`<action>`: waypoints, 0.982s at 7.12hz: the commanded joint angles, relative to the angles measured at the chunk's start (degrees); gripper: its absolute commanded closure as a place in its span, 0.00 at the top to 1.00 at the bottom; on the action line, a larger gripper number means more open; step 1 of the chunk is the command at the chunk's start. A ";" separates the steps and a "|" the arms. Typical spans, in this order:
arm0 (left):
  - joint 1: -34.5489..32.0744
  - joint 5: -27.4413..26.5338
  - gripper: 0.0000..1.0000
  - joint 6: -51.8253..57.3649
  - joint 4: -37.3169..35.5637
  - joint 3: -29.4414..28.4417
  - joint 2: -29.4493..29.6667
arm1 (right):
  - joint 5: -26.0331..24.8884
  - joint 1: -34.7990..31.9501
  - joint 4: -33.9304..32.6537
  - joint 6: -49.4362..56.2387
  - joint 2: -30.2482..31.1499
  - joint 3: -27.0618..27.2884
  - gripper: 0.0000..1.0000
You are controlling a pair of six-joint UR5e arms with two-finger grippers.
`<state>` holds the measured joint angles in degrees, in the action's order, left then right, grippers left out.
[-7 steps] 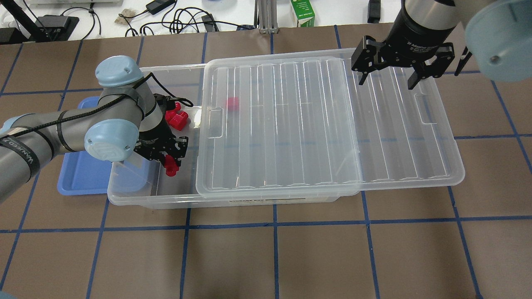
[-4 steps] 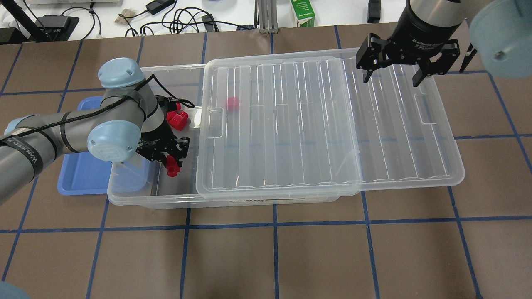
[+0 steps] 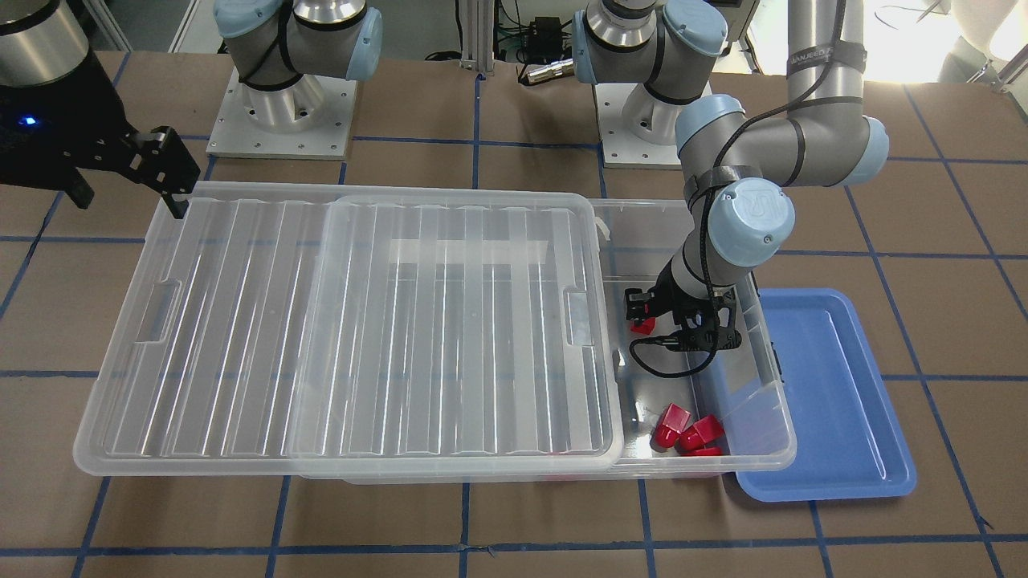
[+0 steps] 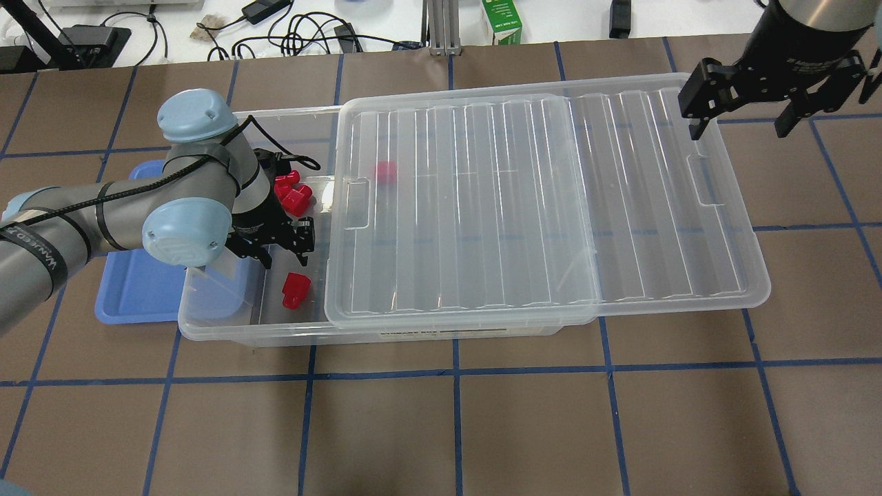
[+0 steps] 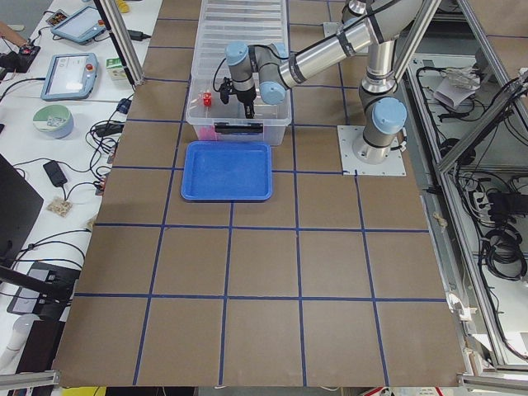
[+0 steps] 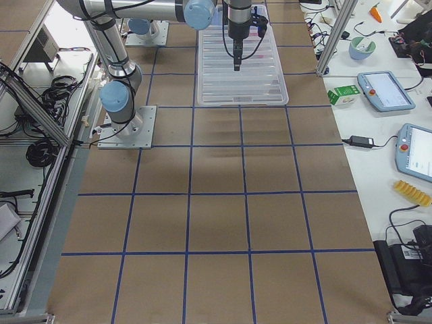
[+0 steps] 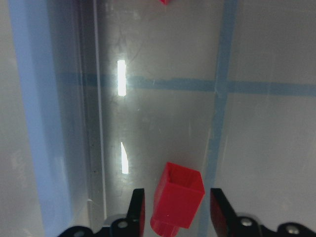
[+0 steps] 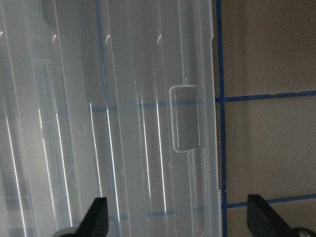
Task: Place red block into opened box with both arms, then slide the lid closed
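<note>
A red block [image 4: 295, 289] lies loose on the floor of the clear box [image 4: 207, 325], in its uncovered left end. Just above it my left gripper [image 4: 284, 260] hangs open; in the left wrist view the red block [image 7: 177, 201] sits between the spread fingers [image 7: 136, 210] without being pinched. The ribbed lid [image 4: 482, 207] covers most of the box and overhangs its right end. Above the lid's right end, near its recess [image 8: 186, 117], my right gripper [image 4: 739, 132] is open and holds nothing.
Several more red blocks [image 4: 293, 196] lie in the box's open end, and one [image 4: 386, 172] shows through the lid. A blue tray [image 4: 131, 289] sits against the box's left side. A green carton [image 4: 501, 21] and cables lie on the white bench beyond.
My left gripper has opened and let go of the red block, which now lies on the box floor. My right gripper has moved right, out to the lid's right end.
</note>
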<state>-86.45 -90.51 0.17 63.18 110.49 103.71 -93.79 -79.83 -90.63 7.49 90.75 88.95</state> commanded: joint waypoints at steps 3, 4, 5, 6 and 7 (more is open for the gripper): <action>-1.08 -0.11 1.00 -0.26 14.82 -12.02 -5.18 | 3.25 16.44 -0.33 17.64 -0.40 2.01 1.00; -3.61 -0.89 1.00 -0.26 19.04 -15.45 -6.49 | 3.27 16.55 -1.29 17.30 -0.57 4.45 1.00; -4.94 -0.64 1.00 -0.26 23.09 -18.96 -7.99 | 3.09 16.63 -7.65 17.12 -1.53 9.09 1.00; -5.13 -0.02 1.00 0.61 27.57 -22.91 -8.87 | 2.31 16.55 -15.98 17.03 -4.15 14.36 1.00; -4.87 0.07 1.00 1.05 29.53 -25.48 -9.14 | 2.73 16.55 -18.24 16.68 -5.40 15.63 1.00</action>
<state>-91.21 -90.71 0.61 89.11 88.80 95.31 -91.13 -63.32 -103.69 24.48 87.28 101.26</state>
